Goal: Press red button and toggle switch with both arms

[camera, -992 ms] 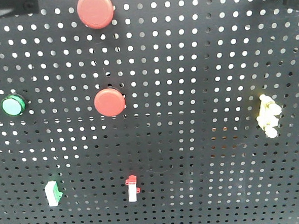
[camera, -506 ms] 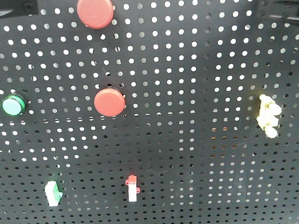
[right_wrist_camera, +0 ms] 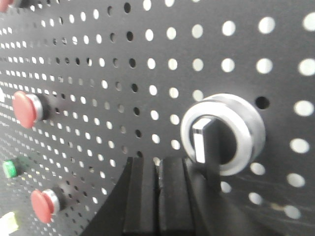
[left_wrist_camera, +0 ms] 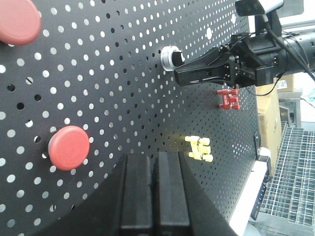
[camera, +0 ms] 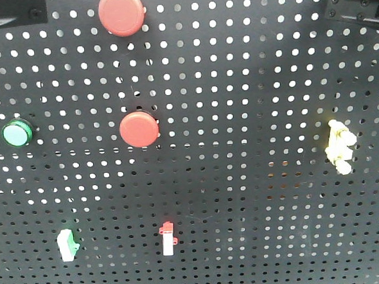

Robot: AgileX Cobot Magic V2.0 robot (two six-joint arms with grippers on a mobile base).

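While both pairs of fingers sit pressed together and carry nothing, it all comes down to who is nearest what on the black pegboard [camera: 237, 81]. The left gripper [left_wrist_camera: 155, 160] sits low in its wrist view. The red button [left_wrist_camera: 17, 20], the big flat one, lies up and to its left, well apart, with the smaller red button [left_wrist_camera: 69, 147] nearer. The right gripper [right_wrist_camera: 158, 164] is just beside the toggle switch [right_wrist_camera: 222, 133], whose silver-ringed knob lies up and right of the tips, its bar upright in that view. Left arm for the button, right for the switch, I'd say.
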